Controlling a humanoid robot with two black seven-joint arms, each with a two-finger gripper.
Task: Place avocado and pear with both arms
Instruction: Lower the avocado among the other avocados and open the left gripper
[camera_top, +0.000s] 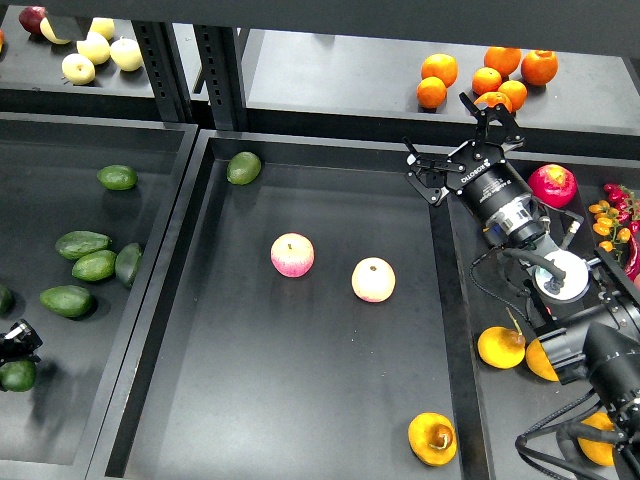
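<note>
My left gripper (17, 341) shows only as a small dark part at the far left edge, over the left tray (150, 300). A dark green avocado (15, 375) sits right below it; I cannot tell whether it is held. Several more elongated avocados (67, 300) lie in that tray. The pear (432, 438), yellow-orange with a brown dimple, lies at the front right of the middle tray (300, 400). My right gripper (458, 142) is open and empty, up over the middle tray's back right corner, far from the pear.
Two pink-and-yellow apples (292, 255) (373, 279) lie mid-tray. A rounder green avocado (243, 167) lies at its back left. Oranges (485, 78) sit on the back shelf. More yellow fruit (501, 346) and a red apple (552, 184) lie by my right arm.
</note>
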